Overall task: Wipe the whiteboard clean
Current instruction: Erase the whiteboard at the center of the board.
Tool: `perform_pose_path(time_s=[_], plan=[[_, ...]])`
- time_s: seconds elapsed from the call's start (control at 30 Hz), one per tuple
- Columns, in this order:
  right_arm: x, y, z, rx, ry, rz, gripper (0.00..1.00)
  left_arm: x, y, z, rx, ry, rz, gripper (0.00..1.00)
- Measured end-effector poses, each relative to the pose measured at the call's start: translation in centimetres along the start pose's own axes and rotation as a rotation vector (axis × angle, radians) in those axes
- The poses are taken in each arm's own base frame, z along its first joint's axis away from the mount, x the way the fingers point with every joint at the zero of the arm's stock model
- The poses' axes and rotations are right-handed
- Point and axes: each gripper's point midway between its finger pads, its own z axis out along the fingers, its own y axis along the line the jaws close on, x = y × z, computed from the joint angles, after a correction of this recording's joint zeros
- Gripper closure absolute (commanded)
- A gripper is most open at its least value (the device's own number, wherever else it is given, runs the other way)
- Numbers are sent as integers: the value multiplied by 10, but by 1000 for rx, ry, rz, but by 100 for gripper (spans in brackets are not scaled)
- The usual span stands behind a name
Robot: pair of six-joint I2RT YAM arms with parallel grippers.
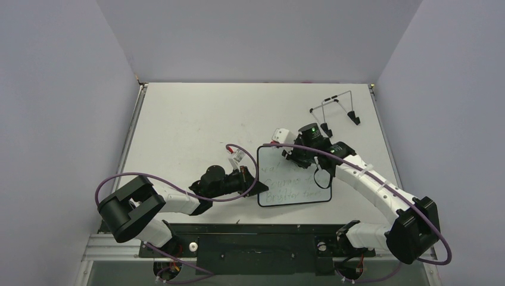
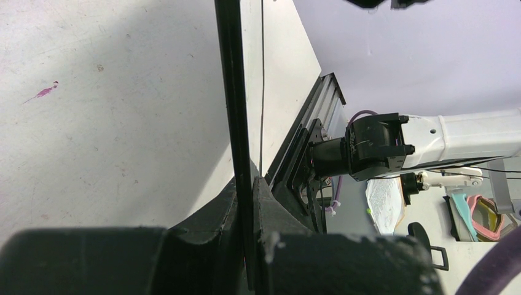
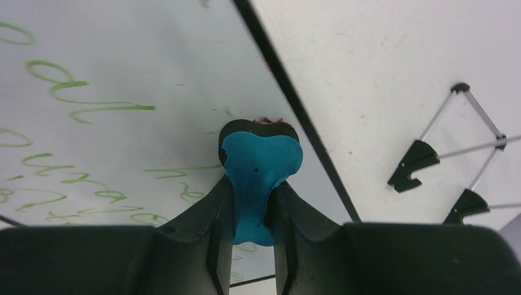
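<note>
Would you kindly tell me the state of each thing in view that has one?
whiteboard: held up off the table, green writing not erased, left rim clamped.
eraser: held, tip against the whiteboard.
left gripper: shut on the whiteboard's rim.
right gripper: shut on the eraser.
stand: empty, apart from the whiteboard.

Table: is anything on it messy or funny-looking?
A small purple smear stains the white table, seen in the left wrist view. The thin wire stand with black feet sits empty, apart from the black-rimmed whiteboard.
</note>
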Motion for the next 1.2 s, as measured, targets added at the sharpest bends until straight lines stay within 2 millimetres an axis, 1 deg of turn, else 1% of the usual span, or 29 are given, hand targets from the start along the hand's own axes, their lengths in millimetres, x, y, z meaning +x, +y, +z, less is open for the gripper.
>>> perform_pose_path(time_s=[0.03, 0.13, 0.23, 0.3, 0.43, 0.5, 0.63, 0.8, 0.93, 1.1, 1.2], plan=[[-1, 4, 0, -16, -3, -19, 100, 0, 0, 0, 0, 0, -1, 100], [-7, 27, 1, -101, -17, -102, 100, 0, 0, 0, -2, 1, -4, 100], [-8, 36, 0, -130, -15, -137, 100, 0, 1, 0, -3, 2, -4, 100], [-6, 29, 1, -96, -4, -117, 100, 0, 1, 0, -4, 0, -4, 100], [2, 7, 1, -19, 20, -55, 100, 0, 1, 0, -4, 0, -4, 100], [5, 5, 1, -15, 25, -61, 100, 0, 1, 0, -4, 0, -5, 100], [5, 10, 1, -35, 30, -126, 100, 0, 1, 0, -6, 1, -6, 100], [3, 23, 1, -76, 33, -188, 100, 1, 1, 0, -8, 3, -8, 100], [4, 19, 2, -38, 43, -147, 100, 0, 2, 0, -10, 1, -12, 100], [3, 3, 3, 47, 43, -80, 100, -1, 1, 0, -10, -5, -12, 100], [2, 4, 3, 41, 38, -78, 100, -1, 1, 0, -10, -4, -12, 100]])
